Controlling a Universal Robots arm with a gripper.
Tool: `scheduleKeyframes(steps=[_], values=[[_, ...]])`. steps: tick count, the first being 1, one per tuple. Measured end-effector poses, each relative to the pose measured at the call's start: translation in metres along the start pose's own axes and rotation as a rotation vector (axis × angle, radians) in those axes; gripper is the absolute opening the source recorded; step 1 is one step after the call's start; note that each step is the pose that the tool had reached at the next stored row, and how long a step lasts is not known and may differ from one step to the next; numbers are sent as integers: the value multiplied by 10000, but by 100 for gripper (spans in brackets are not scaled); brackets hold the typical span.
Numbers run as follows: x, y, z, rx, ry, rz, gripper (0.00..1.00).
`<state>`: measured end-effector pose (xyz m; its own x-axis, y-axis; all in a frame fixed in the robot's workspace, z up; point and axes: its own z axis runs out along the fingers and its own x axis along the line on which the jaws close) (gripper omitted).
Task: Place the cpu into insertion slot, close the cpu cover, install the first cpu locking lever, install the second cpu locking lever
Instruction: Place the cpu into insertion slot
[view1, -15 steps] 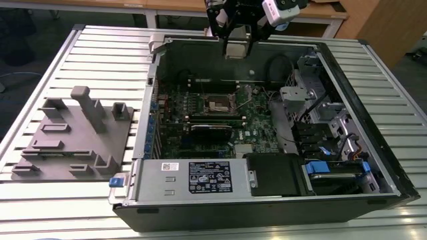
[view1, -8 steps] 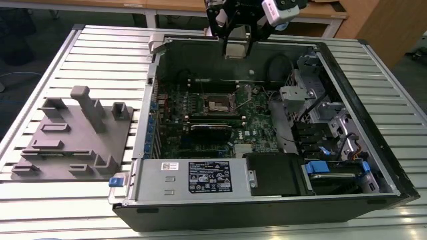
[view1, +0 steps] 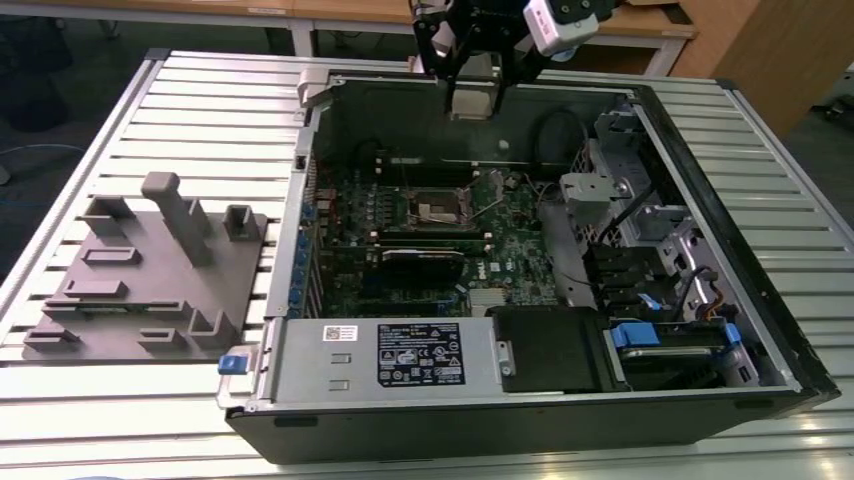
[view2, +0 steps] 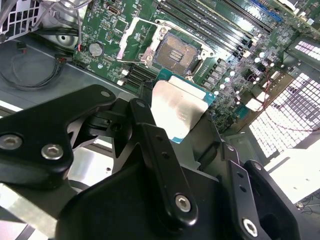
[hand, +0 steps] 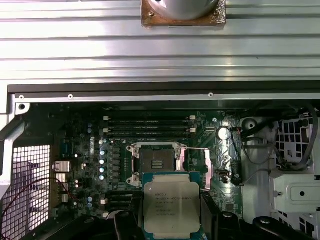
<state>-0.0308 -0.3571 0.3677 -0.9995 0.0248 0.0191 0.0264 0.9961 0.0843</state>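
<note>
In the exterior view, an opened computer case (view1: 694, 200) lies on its side on the slatted bench (view1: 200, 120), and a grey moulded fixture (view1: 147, 270) rests on the bench toward the exterior view's left. The tool (view1: 474, 88) hangs over the case wall at the top of this view. It is closed onto the cpu (view1: 470, 105), which is held well above the motherboard (view1: 400, 230) and apart from the insertion slot (view1: 438, 207) near the board's middle. In the second wrist view, the black fingers (view2: 150, 140) clamp the cpu (view2: 180, 107) by two opposite edges, with its silvery face showing. Beyond it the insertion slot (view2: 175, 50) lies bare, its contact field uncovered. The cpu cover (view2: 136, 36) seems to stand open beside the slot, though the angle makes that hard to judge. In the first wrist view, the cpu (hand: 171, 207) sits between the fingers, with the insertion slot (hand: 155, 162) just past its edge in the picture. Rows of memory slots (hand: 150, 125) run beyond the socket.
</note>
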Motion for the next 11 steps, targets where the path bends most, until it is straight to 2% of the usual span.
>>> scheduleKeyframes(steps=[11], values=[[0,-4,45,11,1,1,54]])
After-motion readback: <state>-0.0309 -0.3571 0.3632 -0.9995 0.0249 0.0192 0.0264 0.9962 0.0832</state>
